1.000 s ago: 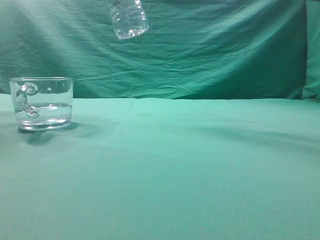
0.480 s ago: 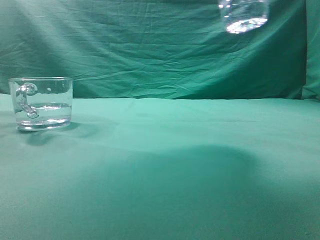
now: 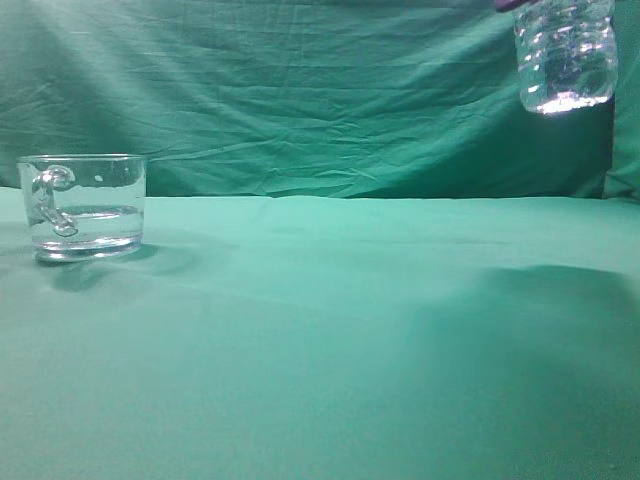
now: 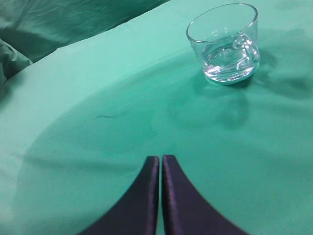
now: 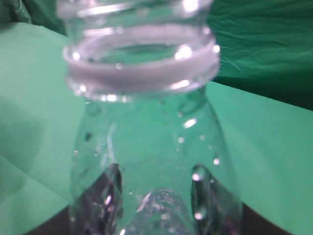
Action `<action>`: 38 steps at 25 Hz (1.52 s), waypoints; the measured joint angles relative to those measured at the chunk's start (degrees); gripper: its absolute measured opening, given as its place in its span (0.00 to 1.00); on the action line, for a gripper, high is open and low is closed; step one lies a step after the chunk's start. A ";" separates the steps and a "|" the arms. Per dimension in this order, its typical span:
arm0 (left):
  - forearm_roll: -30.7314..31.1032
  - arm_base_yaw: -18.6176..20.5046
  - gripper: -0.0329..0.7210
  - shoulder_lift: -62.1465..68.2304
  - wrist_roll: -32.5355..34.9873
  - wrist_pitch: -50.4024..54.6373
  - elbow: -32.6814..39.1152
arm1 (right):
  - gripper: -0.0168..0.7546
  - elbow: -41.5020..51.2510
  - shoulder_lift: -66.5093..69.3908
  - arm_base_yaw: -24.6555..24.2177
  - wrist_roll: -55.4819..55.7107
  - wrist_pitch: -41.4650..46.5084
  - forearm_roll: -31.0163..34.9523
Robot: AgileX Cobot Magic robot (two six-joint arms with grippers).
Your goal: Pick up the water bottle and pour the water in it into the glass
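The glass (image 3: 83,207) stands at the left on the green cloth, its handle toward me, with water (image 3: 88,222) in its lower part. It also shows in the left wrist view (image 4: 225,43), far ahead of my left gripper (image 4: 160,159), which is shut and empty. The water bottle (image 3: 565,55) hangs high at the top right, upright, its top cut off by the frame. In the right wrist view the water bottle (image 5: 146,147) fills the frame, open neck with its pale ring up, droplets inside. My right gripper (image 5: 154,178) is shut on its body.
The table is covered by a green cloth (image 3: 320,340), with a green backdrop (image 3: 320,100) behind it. A broad shadow lies on the cloth at the right under the bottle.
The bottle has moved from the top centre to the top right and come lower. The glass and its water have stayed still.
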 joint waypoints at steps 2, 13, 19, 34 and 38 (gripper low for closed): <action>0.00 0.00 0.04 0.00 0.00 0.00 0.00 | 0.45 0.00 3.07 0.00 -2.77 -3.41 1.00; 0.00 0.00 0.04 0.00 0.00 0.00 0.00 | 0.45 0.00 20.91 0.00 -19.37 -25.16 6.17; 0.00 0.00 0.04 0.00 0.00 0.00 0.00 | 0.45 0.00 23.55 0.00 -19.66 -27.91 6.37; 0.00 0.00 0.04 0.00 0.00 0.00 0.00 | 0.84 -0.10 23.68 0.00 -14.81 -26.55 6.49; 0.00 0.00 0.04 0.00 0.00 0.00 0.00 | 0.86 -0.10 20.15 0.00 -11.44 -26.36 6.49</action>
